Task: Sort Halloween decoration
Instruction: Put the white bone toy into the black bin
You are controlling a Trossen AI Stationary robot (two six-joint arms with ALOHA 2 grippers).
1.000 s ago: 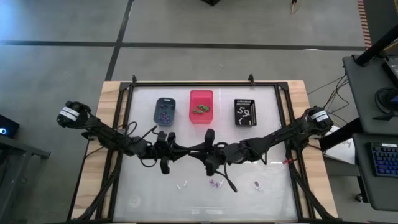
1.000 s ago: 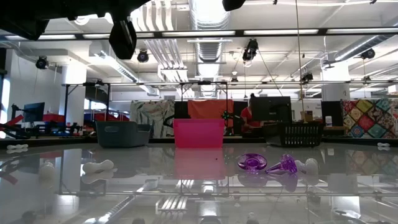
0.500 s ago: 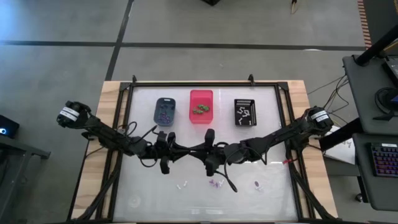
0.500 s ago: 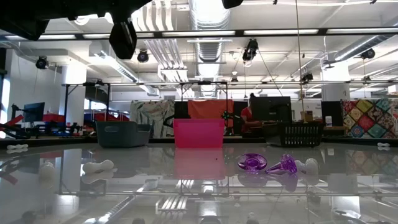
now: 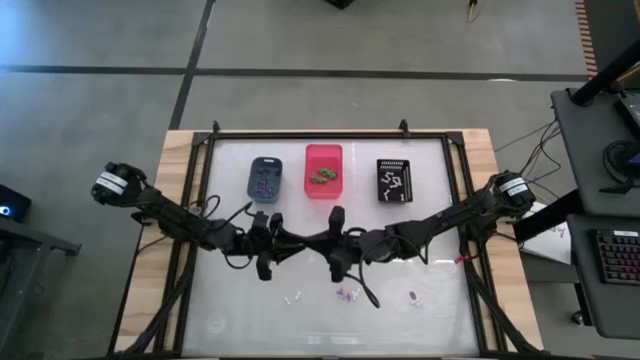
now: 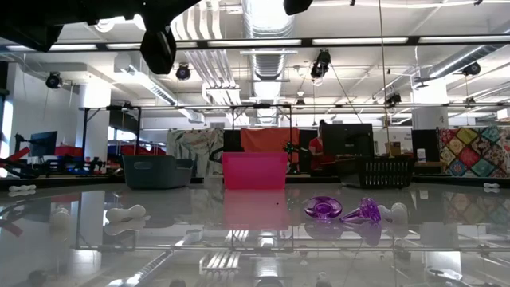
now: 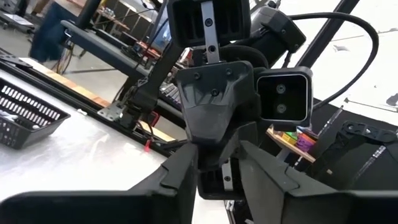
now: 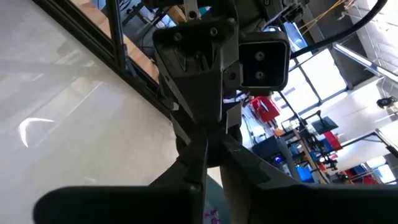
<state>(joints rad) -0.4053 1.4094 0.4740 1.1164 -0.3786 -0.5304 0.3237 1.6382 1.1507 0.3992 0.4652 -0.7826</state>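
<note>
Three bins (image 5: 323,170), about seven loose trinkets (image 5: 347,294), left gripper (image 5: 270,243) apart, right gripper (image 5: 333,243) together.

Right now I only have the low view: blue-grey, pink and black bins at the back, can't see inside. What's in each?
Observer: From above, the blue-grey plastic bin holds small purple trinkets, the pink plastic bin holds green trinkets, and the black slotted bin holds white trinkets.
Operator: Grippers? I only see dark bits up top.
Observer: The left gripper and right gripper face each other, tips close, above mid-table on the near side of the pink bin.
Operator: Loose pieces?
Observer: Nearer the front edge, in a row: small white pieces, a purple cluster, and a purple piece with a white one beside it farthest right.
</note>
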